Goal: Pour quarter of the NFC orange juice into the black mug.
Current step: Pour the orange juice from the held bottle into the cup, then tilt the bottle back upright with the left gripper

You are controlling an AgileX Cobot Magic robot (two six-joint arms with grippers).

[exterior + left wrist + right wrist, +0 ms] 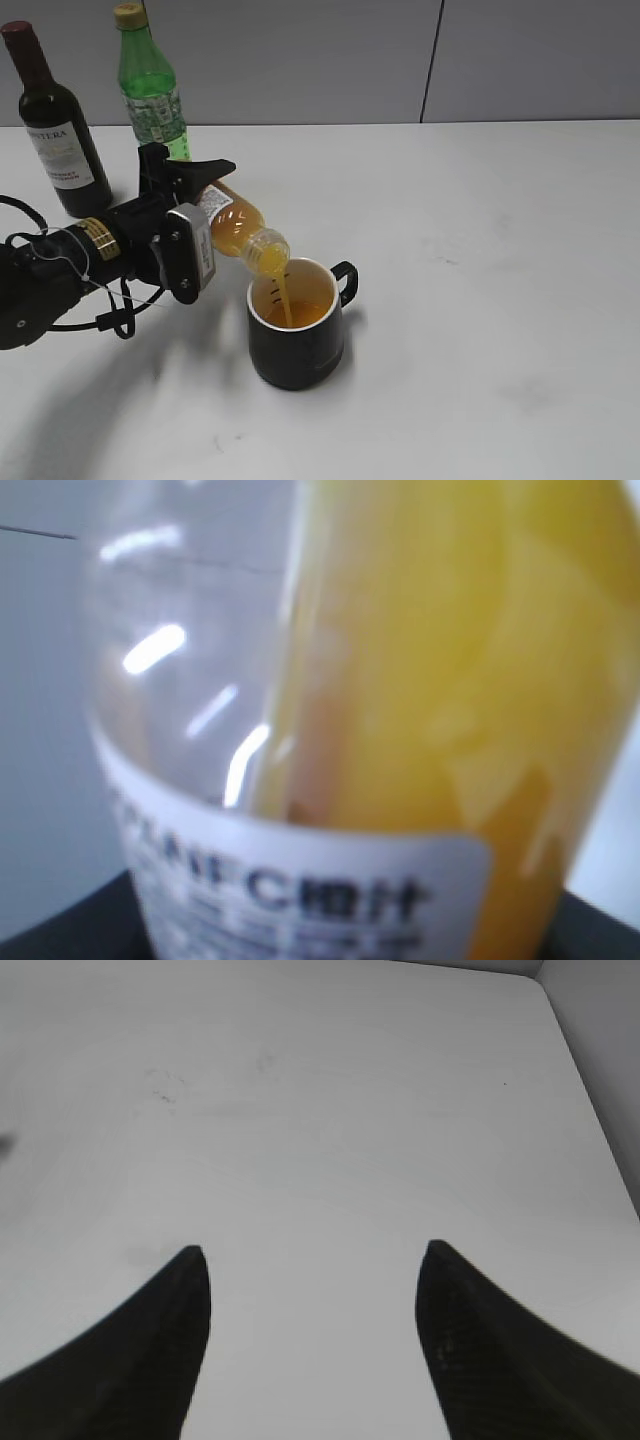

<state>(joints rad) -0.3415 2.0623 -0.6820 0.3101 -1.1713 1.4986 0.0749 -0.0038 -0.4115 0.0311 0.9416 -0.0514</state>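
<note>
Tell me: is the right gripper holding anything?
No. The right gripper is open over the bare table, nothing between its fingers.

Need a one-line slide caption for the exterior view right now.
Left gripper tips the NFC orange juice, pouring into the black mug.

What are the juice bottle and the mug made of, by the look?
Juice bottle: looks like thin clear plastic, glossy; juice shows through the wall and highlights streak it in the left wrist view, with a white printed label. Mug: probably glazed ceramic; matte black outside, white inside, thick rim. Coated metal can't be ruled out.
</note>
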